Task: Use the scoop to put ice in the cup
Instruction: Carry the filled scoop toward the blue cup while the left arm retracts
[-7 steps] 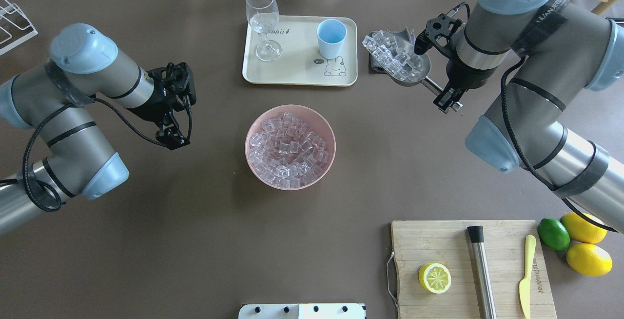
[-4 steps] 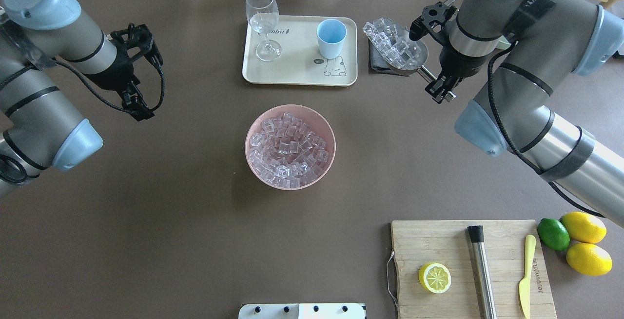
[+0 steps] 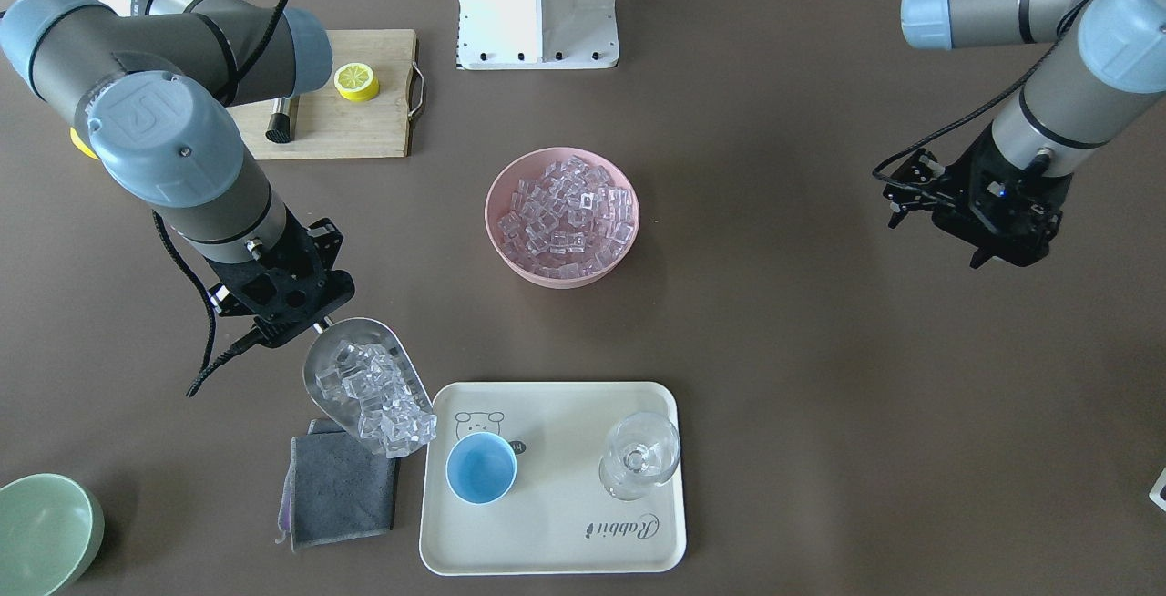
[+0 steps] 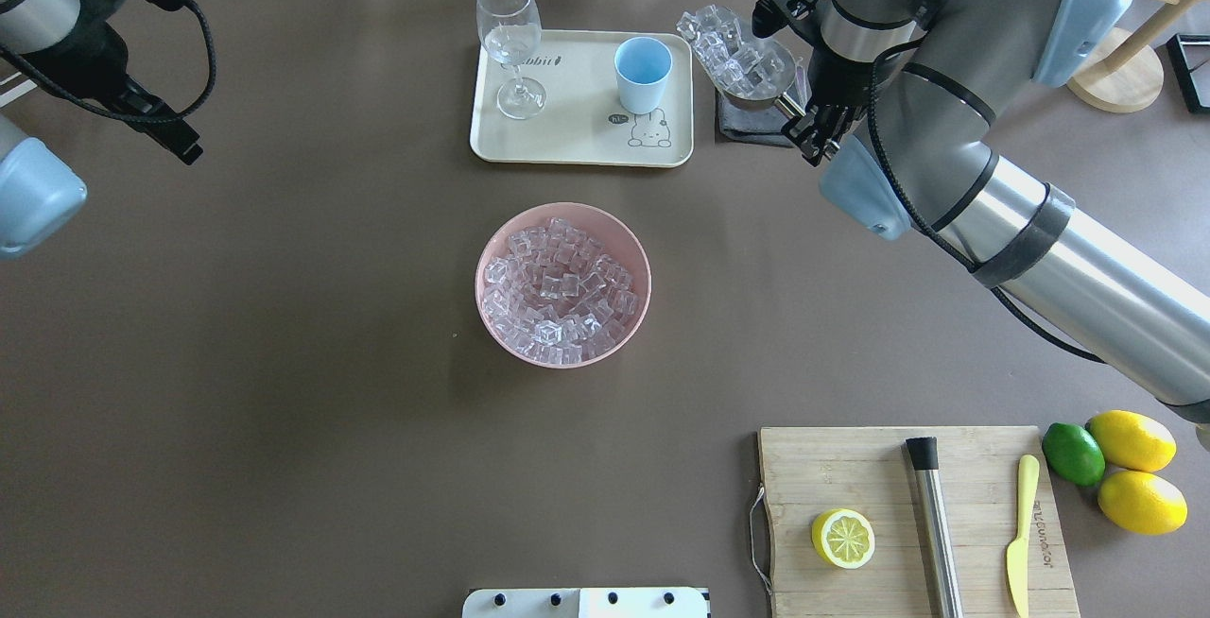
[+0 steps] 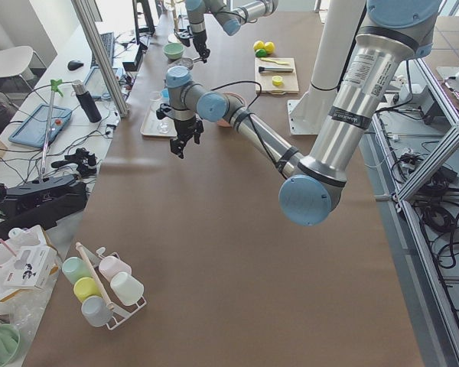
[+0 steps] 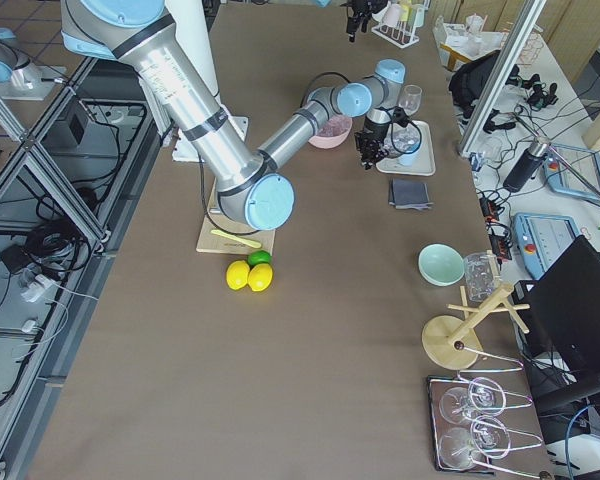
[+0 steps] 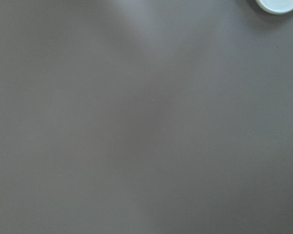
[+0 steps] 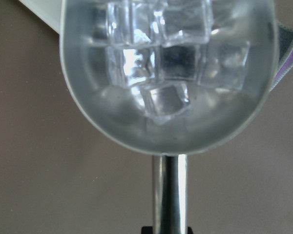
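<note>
R gripper [image 3: 319, 324] clamps scoop [image 3: 321, 379] handle, scoop w/ ice [image 3: 383, 405] just beside cup [image 3: 480, 468]; L gripper [image 3: 984, 254] jaws: wide open.

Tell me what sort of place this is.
Likely a robotics lab staged as a drinks bar: a teach pendant beside the table, a bowl of ice, and the right gripper holding a full scoop by the cup.

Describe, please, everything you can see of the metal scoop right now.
Shiny silver metal scoop with a deep rounded trough and thin straight handle, heaped with clear ice cubes. The right gripper is shut on the handle, holding it over the grey cloth, its open end beside the tray, short of the light-blue cup.
</note>
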